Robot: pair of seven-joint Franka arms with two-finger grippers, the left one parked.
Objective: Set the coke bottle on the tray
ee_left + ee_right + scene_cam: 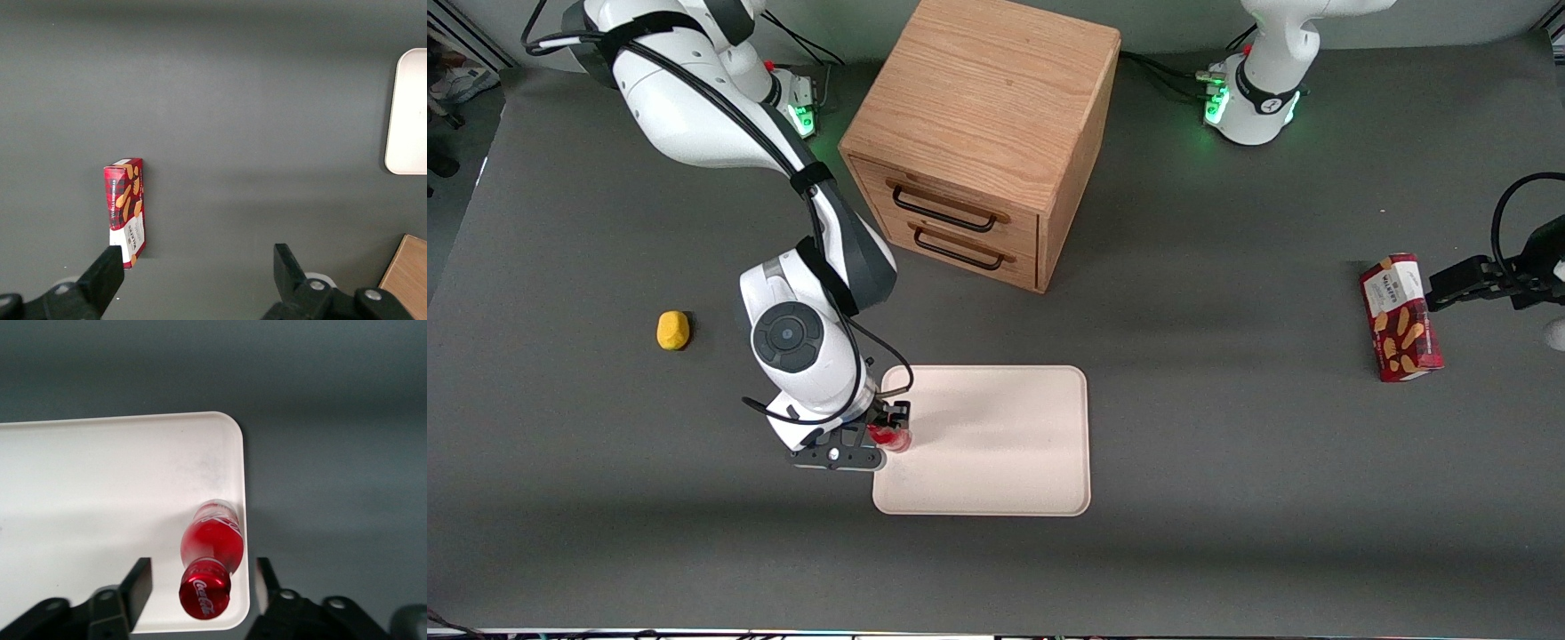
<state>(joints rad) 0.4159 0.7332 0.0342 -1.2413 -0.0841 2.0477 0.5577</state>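
Note:
The coke bottle (892, 436) (212, 550), glossy red with a red cap, stands upright on the pale cream-pink tray (1005, 462) (100, 487). It is close to the tray's rim on the side toward the working arm's end of the table. My right gripper (890, 425) (203, 587) is directly above it and open. One finger (139, 585) is over the tray and the other finger (266, 579) is over the grey table. There is a clear gap between each finger and the bottle's cap.
A wooden two-drawer cabinet (978, 142) stands farther from the front camera than the tray. A yellow lump (673, 331) lies toward the working arm's end. A red snack box (1400, 317) (125, 212) stands toward the parked arm's end.

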